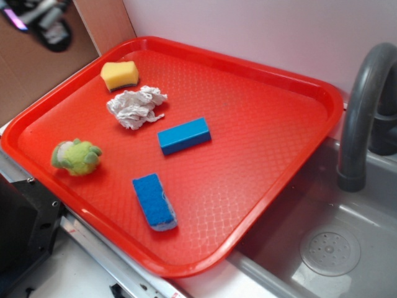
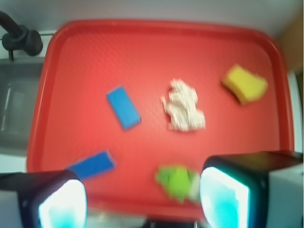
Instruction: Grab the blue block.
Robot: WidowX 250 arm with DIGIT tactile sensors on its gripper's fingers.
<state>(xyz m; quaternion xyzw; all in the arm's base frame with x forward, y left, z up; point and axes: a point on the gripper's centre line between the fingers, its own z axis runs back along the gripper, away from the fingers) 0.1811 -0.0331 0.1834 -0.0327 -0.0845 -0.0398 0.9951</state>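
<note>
I am watching the small solid blue rectangular block [image 1: 183, 135] with smooth hard faces, which is lying near the middle of the red textured plastic tray [image 1: 267, 112], free on all sides. In the wrist view the same block [image 2: 123, 107] is sitting beyond the gripper [image 2: 142, 197] and a little to its left, well apart from it, with its long axis running diagonally, from far-left to near-right in that picture. The flat blue sponge with a rough top and pale frayed edge [image 1: 154, 201] is lying nearer the front rim and is closer to the left finger [image 2: 61, 204], so I am taking care not to confuse the two. The crumpled white paper towel [image 1: 136, 107] is resting just beside the block on its far-left side in the exterior view. The gripper is standing wide spread, holding nothing and touching nothing; both pale pads are hanging above the near tray rim. I judge that the wrist will need turning so the fingers are closing across the block's short sides.
</note>
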